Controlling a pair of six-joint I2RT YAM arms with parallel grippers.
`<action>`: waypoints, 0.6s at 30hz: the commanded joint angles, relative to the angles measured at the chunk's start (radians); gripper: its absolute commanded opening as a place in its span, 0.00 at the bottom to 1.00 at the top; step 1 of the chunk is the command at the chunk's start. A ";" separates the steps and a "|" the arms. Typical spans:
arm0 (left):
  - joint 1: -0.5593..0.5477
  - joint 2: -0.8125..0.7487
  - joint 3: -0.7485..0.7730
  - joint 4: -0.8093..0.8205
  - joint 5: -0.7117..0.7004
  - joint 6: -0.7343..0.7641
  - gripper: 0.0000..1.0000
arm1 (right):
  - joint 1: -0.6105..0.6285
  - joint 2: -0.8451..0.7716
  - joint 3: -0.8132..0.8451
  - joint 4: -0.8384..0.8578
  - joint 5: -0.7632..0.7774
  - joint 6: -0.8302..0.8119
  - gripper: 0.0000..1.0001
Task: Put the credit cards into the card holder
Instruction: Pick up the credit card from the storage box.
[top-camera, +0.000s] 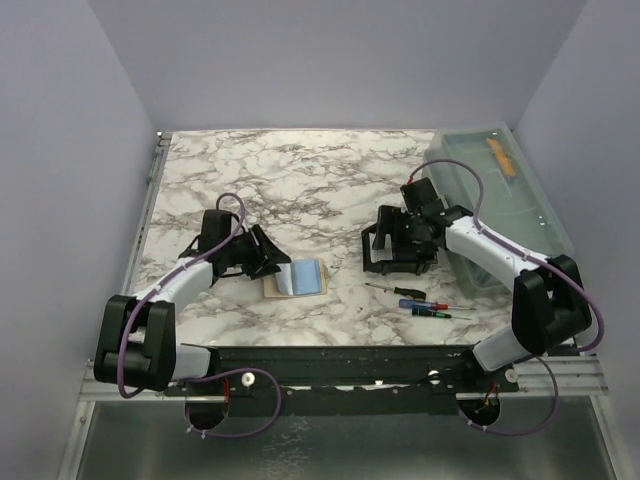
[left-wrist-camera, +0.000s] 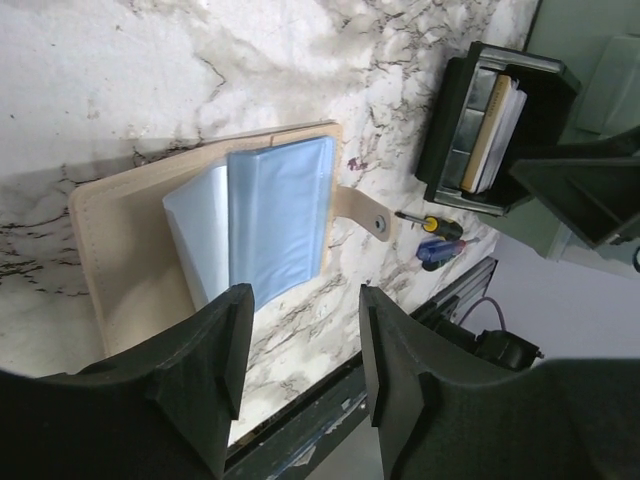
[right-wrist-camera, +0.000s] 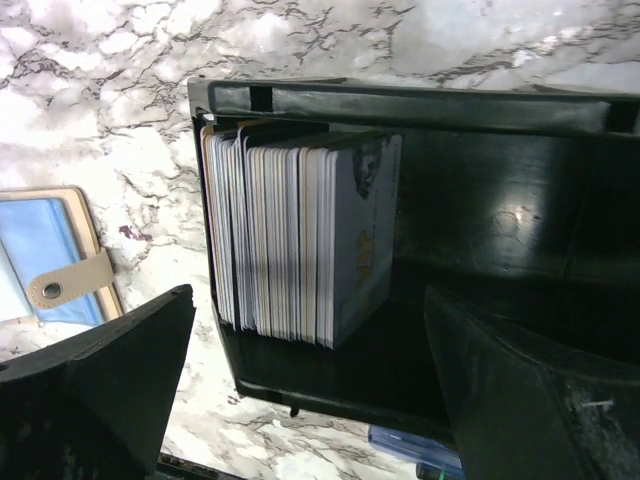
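The credit cards (right-wrist-camera: 300, 240) stood on edge in a black tray (right-wrist-camera: 400, 100) under the released right hand (right-wrist-camera: 308, 320). The left hand (left-wrist-camera: 305, 310), also released, hovered above the open tan card holder (left-wrist-camera: 240, 225) on the bench (top-camera: 300, 180).

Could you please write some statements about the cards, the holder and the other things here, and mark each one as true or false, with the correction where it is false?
1. A stack of cards stands on edge inside the black tray. True.
2. The tan card holder is folded shut. False: it lies open, with its light-blue sleeves showing and its snap strap loose.
3. The left claw grips a card. False: it is open and empty, above the card holder.
4. Small screwdrivers lie on the marble table. True.
5. The translucent bin stands on the left side of the table. False: it is on the right side.
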 joint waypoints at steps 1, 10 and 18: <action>-0.005 -0.049 0.040 -0.021 0.046 0.013 0.53 | -0.006 0.051 -0.012 0.076 -0.093 0.004 1.00; -0.005 -0.087 0.071 -0.051 0.063 0.013 0.56 | -0.009 0.067 -0.027 0.163 -0.165 0.040 0.99; -0.006 -0.104 0.097 -0.075 0.069 0.016 0.56 | -0.009 0.044 -0.045 0.195 -0.188 0.046 0.84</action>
